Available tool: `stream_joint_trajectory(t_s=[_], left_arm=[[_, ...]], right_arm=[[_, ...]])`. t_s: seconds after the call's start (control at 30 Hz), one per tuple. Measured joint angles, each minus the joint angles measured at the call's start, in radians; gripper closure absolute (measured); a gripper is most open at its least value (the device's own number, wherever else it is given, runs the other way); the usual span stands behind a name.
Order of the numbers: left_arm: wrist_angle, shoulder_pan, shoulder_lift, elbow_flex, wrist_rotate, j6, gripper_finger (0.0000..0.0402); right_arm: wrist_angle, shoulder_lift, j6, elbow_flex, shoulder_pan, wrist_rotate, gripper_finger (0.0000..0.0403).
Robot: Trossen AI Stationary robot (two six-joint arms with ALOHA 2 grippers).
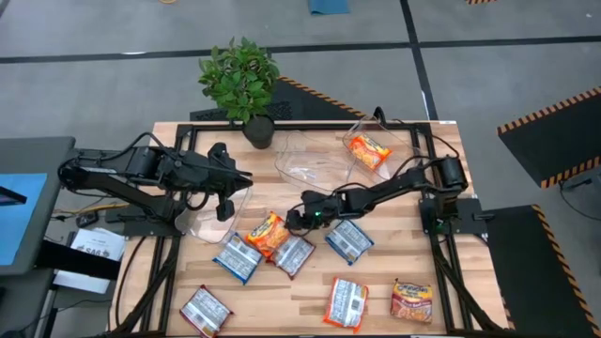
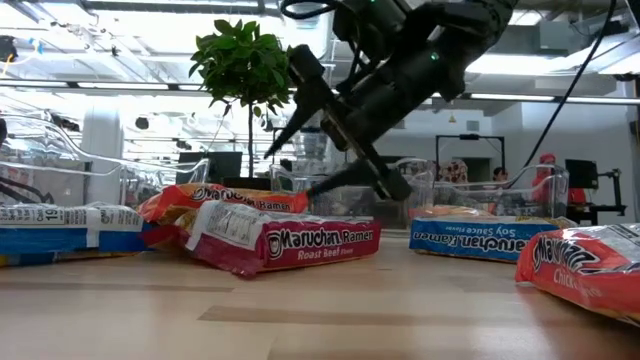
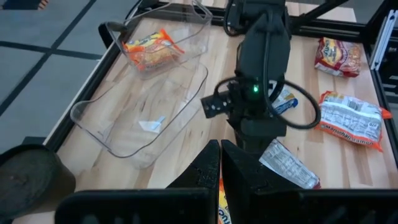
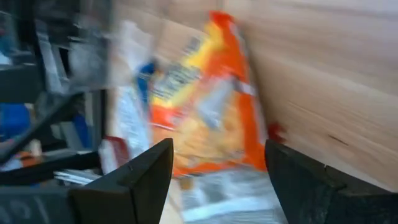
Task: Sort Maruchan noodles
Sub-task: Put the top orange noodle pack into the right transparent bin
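Several Maruchan noodle packets lie flat on the wooden table. An orange one lies near the middle, with a blue-and-white one and a red-and-white one beside it. My right gripper is open, slanting down just off the orange packet's right end; its fingers stand apart before that packet without touching it. My left gripper is shut and holds nothing, raised over a clear bin at the left.
Two more clear bins stand at the back: one holds only a scrap, and one at the right holds an orange packet. A potted plant stands far left. More packets lie nearer the front edge.
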Motion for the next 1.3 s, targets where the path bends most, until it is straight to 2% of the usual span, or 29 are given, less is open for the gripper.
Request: stream_joint_trajectory(t_s=[0.1, 0.4, 0.6, 0.73, 0.93, 1.2, 1.3], left_arm=[[-0.001, 0.000, 0.000, 0.000, -0.001, 0.001, 0.0401], [0.000, 0.000, 0.000, 0.000, -0.002, 0.004, 0.0401], [0.000, 0.000, 0.000, 0.000, -0.002, 0.004, 0.0401], [0.000, 0.000, 0.000, 0.000, -0.012, 0.004, 0.0401], [0.000, 0.000, 0.000, 0.000, -0.022, 0.005, 0.0401], [0.000, 0.000, 0.000, 0.000, -0.026, 0.005, 0.0401], [0.000, 0.000, 0.000, 0.000, -0.026, 0.005, 0.0401]], right_arm=[[-0.015, -0.001, 0.001, 0.009, -0.001, -0.003, 0.0123], [0.020, 0.107, 0.083, 0.038, 0.028, -0.009, 0.0123], [0.039, 0.109, 0.105, 0.039, 0.024, 0.018, 0.0124], [0.079, 0.106, 0.107, 0.039, 0.015, 0.018, 0.0140], [0.063, 0.106, 0.123, 0.039, 0.014, 0.034, 0.0213], [0.073, 0.101, 0.015, 0.039, 0.003, 0.034, 0.0379], [0.071, 0.057, -0.043, 0.038, -0.008, -0.024, 0.0382]])
